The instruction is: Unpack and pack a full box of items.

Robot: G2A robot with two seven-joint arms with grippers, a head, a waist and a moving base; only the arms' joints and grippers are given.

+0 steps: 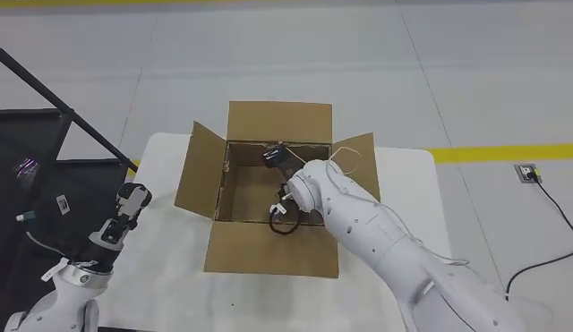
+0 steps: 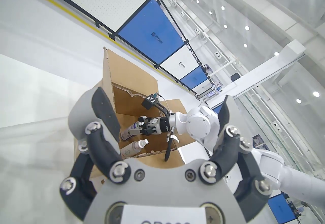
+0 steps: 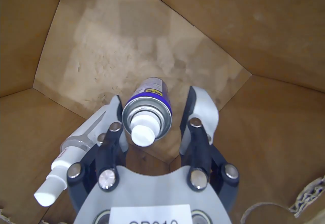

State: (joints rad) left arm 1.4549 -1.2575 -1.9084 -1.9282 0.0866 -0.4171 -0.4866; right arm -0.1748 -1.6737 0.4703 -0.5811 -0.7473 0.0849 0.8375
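Observation:
An open cardboard box (image 1: 269, 247) stands on the white table (image 1: 166, 269). My right arm (image 1: 309, 193) dips into it. In the right wrist view my right gripper (image 3: 155, 98) is open, its fingers on either side of a blue spray can (image 3: 149, 103) with a white nozzle; one finger is close against it and a gap shows at the other. A white bottle (image 3: 76, 133) stands beside the can on the box floor (image 3: 114, 44), partly behind a finger. My left gripper (image 1: 136, 196) hangs open and empty near the table's left edge, facing the box (image 2: 134, 92), the can (image 2: 129, 132) and the bottle (image 2: 134, 146).
The box's four flaps stand out around its opening, the front one (image 1: 269, 251) lying over the table. A black frame with dark fabric (image 1: 45, 189) stands left of the table. Bare table lies left and right of the box.

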